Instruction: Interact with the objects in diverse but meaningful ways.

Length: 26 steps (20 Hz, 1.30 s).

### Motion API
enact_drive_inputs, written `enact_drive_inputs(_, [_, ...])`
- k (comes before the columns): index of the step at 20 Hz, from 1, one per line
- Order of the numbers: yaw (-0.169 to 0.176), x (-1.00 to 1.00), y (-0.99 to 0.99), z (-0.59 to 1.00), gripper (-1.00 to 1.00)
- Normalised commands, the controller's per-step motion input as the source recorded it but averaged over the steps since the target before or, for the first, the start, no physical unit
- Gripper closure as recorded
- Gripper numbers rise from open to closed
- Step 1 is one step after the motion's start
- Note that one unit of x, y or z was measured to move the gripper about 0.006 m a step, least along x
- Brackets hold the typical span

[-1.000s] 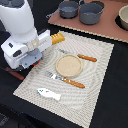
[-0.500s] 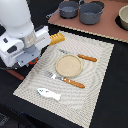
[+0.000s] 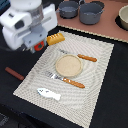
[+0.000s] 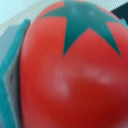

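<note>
My gripper [image 3: 38, 48] is shut on the red tomato [image 3: 39, 48], held above the left edge of the striped placemat [image 3: 97, 75]. In the wrist view the tomato [image 4: 75, 70] with its green star top fills the picture, and a teal finger pad [image 4: 12, 80] presses against its side. The yellow-orange bread loaf [image 3: 56, 38] lies right beside the gripper on the mat. A flat white fish [image 3: 49, 93] rests near the mat's front corner. The brown sausage [image 3: 14, 74] lies on the dark table off the mat, at the exterior view's left.
A round tan plate [image 3: 67, 65] sits mid-mat between an orange-handled knife [image 3: 87, 58] and an orange-handled fork [image 3: 70, 81]. Two blue-grey pots [image 3: 68, 8] [image 3: 91, 12] and a bowl [image 3: 123, 17] stand on the brown surface at the back.
The arm has risen, carrying the tomato higher above the mat's left edge. Nothing else on the mat has moved.
</note>
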Motion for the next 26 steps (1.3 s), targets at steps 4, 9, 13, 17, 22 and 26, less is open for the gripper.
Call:
enact_drive_inputs(4, [0.028,0.12,0.82,0.41,1.0])
enact_drive_inputs(9, [0.007,-0.02,0.83,-0.01,1.0])
enact_drive_inputs(13, [0.018,-0.15,0.78,-0.23,1.0])
enact_drive_inputs(17, [0.012,-0.2,0.79,-0.29,1.0])
enact_drive_inputs(22, [0.006,-0.23,0.78,-0.26,1.0])
enact_drive_inputs(26, [0.0,-0.2,0.78,-0.25,1.0])
